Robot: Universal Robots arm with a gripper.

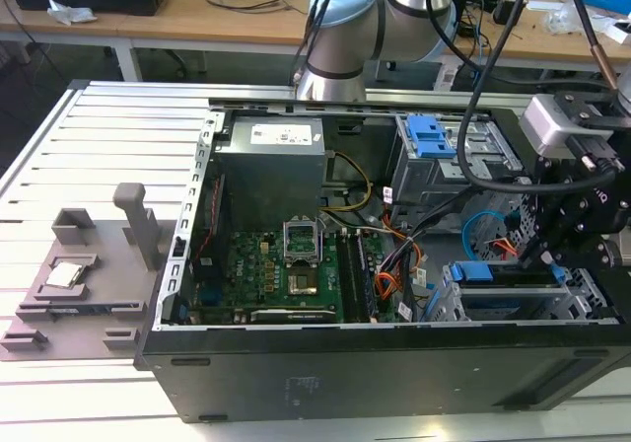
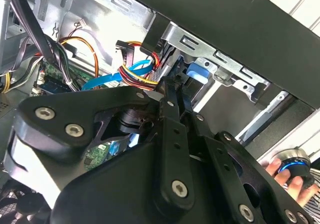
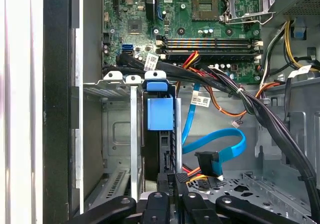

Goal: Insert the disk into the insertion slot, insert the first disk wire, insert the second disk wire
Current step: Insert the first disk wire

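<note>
Disk sits edge-on in the slot, blue carrier showing. Gripper is close at the disk's end. Jaws look clamped on the black power plug with red-yellow leads. Blue wire lies loose nearby. Judgement: square the plug to the disk, push straight, and keep the leads off the blue wire.

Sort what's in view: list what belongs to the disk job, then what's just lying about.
Job: disk, insertion slot, blue disk wire, gripper.
Lying about: motherboard, power supply, taller cage, grey fixture.
</note>
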